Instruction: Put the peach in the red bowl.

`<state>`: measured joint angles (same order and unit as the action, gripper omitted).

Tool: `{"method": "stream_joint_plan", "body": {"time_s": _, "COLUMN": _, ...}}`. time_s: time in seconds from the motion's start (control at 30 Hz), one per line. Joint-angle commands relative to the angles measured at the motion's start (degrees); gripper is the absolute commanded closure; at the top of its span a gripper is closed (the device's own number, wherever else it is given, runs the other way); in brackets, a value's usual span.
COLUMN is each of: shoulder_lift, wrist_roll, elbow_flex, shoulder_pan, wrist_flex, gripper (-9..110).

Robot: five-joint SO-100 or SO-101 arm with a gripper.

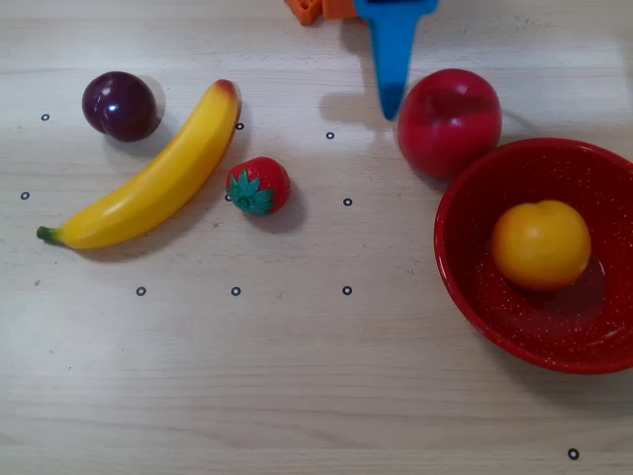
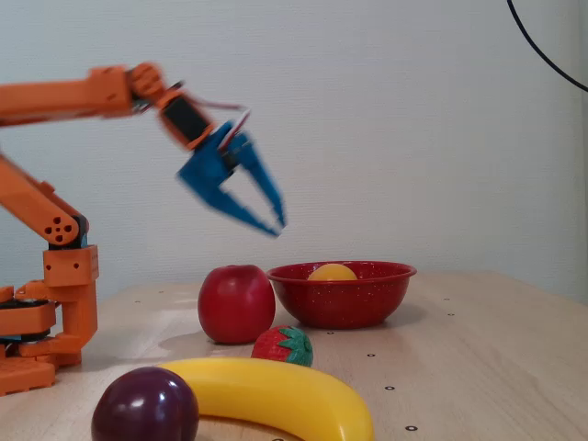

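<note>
The orange-yellow peach (image 1: 540, 243) lies inside the red bowl (image 1: 475, 287) at the right of the overhead view. In the fixed view only the peach's top (image 2: 332, 272) shows above the bowl's rim (image 2: 342, 299). My blue gripper (image 2: 278, 226) hangs in the air well above the table, up and to the left of the bowl, over the red apple. Its fingertips meet and it holds nothing. In the overhead view the gripper (image 1: 391, 109) enters from the top edge, just left of the apple.
A glossy red apple (image 1: 449, 121) touches the bowl's far-left rim. A strawberry (image 1: 258, 185), a banana (image 1: 148, 178) and a dark plum (image 1: 121, 105) lie to the left. The orange arm base (image 2: 46, 303) stands at the left of the fixed view.
</note>
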<state>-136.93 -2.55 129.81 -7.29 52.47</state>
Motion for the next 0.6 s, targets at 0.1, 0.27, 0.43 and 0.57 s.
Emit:
{"method": "stream_joint_plan", "body": {"time_s": 0.1, "shoulder_lift": -13.18, "wrist_roll": -0.44, "elbow_flex": 9.49, "shoulder_pan": 4.92, "wrist_flex": -2.55, "gripper": 101}}
{"method": "stream_joint_plan", "body": {"time_s": 0.27, "shoulder_lift": -23.55, "wrist_roll": -1.14, "elbow_flex": 21.80, "shoulder_pan": 6.59, "wrist_flex": -6.15, "gripper": 101}}
{"method": "stream_joint_plan", "body": {"time_s": 0.43, "shoulder_lift": -33.57, "wrist_roll": -1.32, "elbow_flex": 34.01, "shoulder_pan": 6.86, "wrist_flex": -12.83, "gripper": 101}}
{"method": "stream_joint_plan", "body": {"time_s": 0.57, "shoulder_lift": -41.13, "wrist_roll": -2.02, "elbow_flex": 42.45, "shoulder_pan": 6.68, "wrist_flex": -16.70, "gripper": 101}}
